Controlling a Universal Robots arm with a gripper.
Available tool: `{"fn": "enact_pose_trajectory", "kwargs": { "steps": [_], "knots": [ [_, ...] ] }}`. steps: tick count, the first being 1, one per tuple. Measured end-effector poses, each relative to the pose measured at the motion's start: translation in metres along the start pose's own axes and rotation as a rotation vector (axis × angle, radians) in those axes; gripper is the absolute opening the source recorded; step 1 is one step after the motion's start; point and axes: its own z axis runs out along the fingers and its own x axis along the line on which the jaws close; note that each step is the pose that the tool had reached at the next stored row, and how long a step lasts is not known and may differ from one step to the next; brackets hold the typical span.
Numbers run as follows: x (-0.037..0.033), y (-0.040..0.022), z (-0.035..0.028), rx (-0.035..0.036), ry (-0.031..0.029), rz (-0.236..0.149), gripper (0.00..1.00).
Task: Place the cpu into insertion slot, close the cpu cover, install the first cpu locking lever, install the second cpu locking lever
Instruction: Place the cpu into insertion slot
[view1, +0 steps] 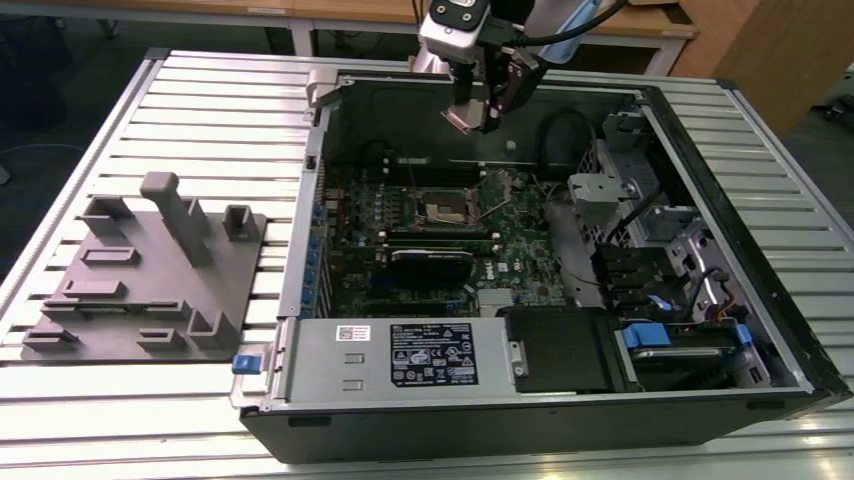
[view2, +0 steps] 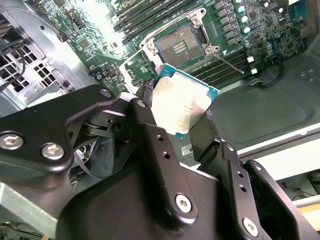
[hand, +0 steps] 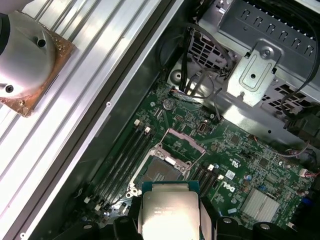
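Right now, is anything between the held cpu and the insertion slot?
Nothing visible does. The gripper holds the cpu in open air above the board, and in the second wrist view the insertion slot lies beyond it with its dark centre uncovered.

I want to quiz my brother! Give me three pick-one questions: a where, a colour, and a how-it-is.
1. Where is the cpu? A in the slot B in the gripper C in a hand
2. The cpu's top is: A red B silver C black
3. The slot is: A empty B filled C covered

Answers: 1 B, it is clamped there, not yet at the slot. 2 B, pale metal shows in both wrist views. 3 A, its bare contacts show.
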Motion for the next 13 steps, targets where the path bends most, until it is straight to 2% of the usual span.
{"fn": "enact_pose_trajectory", "kwargs": {
  "steps": [4,13],
  "knots": [
    [0.0,0.0,0.0002,-0.0004,-0.0011,0.014,0.54],
    [0.0,0.0,0.0003,-0.0004,-0.0017,0.019,0.54]
  ]
}}
